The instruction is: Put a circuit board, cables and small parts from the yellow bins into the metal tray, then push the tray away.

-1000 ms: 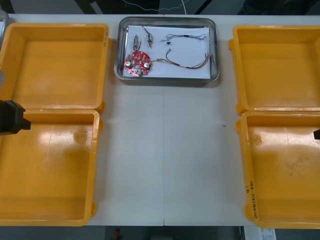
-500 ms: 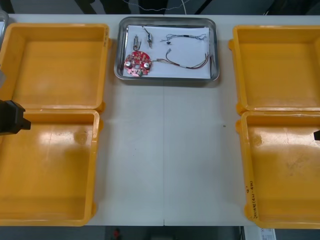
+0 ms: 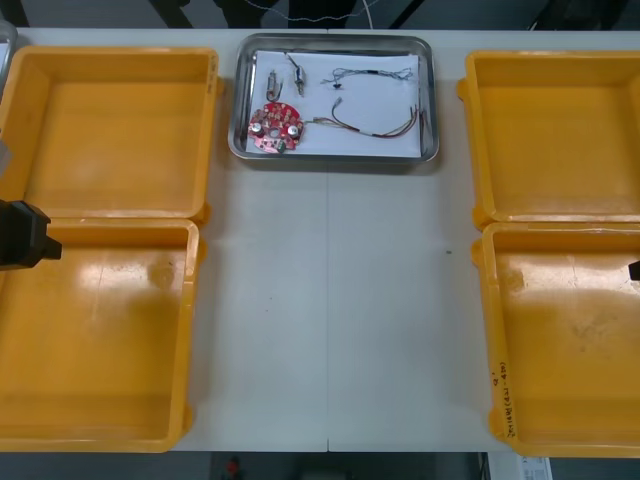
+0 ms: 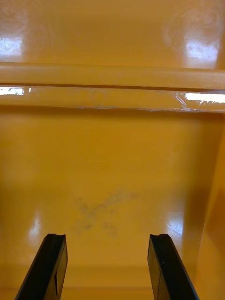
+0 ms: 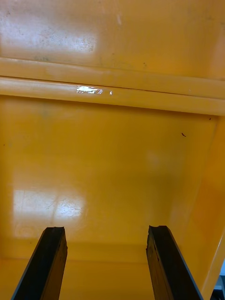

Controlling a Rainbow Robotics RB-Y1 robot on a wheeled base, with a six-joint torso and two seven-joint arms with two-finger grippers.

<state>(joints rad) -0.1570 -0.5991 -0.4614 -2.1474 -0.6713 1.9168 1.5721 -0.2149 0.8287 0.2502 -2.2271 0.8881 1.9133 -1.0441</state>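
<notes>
Yellow bins [image 3: 190,330] short of the metal tray [image 3: 334,40] lie bare under the left gripper [image 5: 107,229] and right gripper [image 4: 107,236], both with fingers spread wide, while the tray, holding the circuit board [image 3: 275,126], cables [image 3: 375,125] and small metal parts [image 3: 297,72], has not shifted in the last second, so the job looks finished.
</notes>
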